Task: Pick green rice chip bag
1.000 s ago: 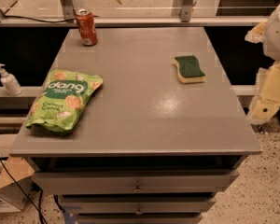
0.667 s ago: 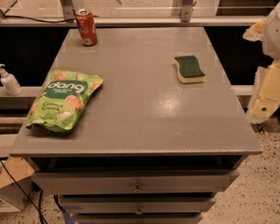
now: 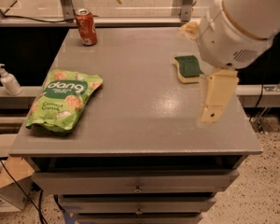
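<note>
In the camera view we see one grey table (image 3: 140,111) with drawers below, two of which show a small knob at the front. The green rice chip bag (image 3: 63,99) lies flat on the table's near left part, close to the left edge and just short of the front edge, its "dang" lettering facing up. We count one such bag. At the far left corner stands one red soda can (image 3: 86,27), upright and well apart from the bag. One sponge (image 3: 186,68), green on top with a yellow underside, lies on the right half of the table. The end effector (image 3: 214,99) hangs over the table's right side, near the middle of the right edge and just beside the sponge. It is a cream-coloured part reaching down from the big white rounded housing of the arm (image 3: 242,27), which covers the table's far right corner and the sponge's right edge. The end effector is wide open, and it holds nothing that we can see. Between it and the bag lies only bare table top, so nothing stands in the way there. Off the table, one white pump bottle (image 3: 8,80) stands on a ledge at the left. One cardboard box (image 3: 9,183) sits on the floor below it, beside dark cables.
</note>
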Robot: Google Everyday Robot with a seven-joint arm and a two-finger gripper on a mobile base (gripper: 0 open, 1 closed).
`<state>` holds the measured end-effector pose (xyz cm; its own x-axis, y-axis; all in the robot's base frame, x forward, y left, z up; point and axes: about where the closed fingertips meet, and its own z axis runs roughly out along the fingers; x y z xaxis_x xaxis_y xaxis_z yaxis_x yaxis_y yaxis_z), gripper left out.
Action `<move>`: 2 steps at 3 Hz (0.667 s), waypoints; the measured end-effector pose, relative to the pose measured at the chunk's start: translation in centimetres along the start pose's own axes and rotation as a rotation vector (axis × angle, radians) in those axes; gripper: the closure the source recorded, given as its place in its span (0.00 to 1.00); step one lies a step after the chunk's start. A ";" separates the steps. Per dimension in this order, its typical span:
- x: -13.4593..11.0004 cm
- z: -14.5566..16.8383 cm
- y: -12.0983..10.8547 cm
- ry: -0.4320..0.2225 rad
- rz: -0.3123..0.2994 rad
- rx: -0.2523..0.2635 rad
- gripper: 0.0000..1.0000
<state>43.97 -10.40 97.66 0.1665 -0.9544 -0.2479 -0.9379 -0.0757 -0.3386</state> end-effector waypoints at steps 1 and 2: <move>-6.2 2.2 -0.5 -0.083 -0.160 -0.013 0.00; -11.8 4.9 -1.2 -0.175 -0.276 -0.056 0.00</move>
<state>44.67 2.34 96.54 0.4616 -0.8321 -0.3074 -0.8648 -0.3449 -0.3649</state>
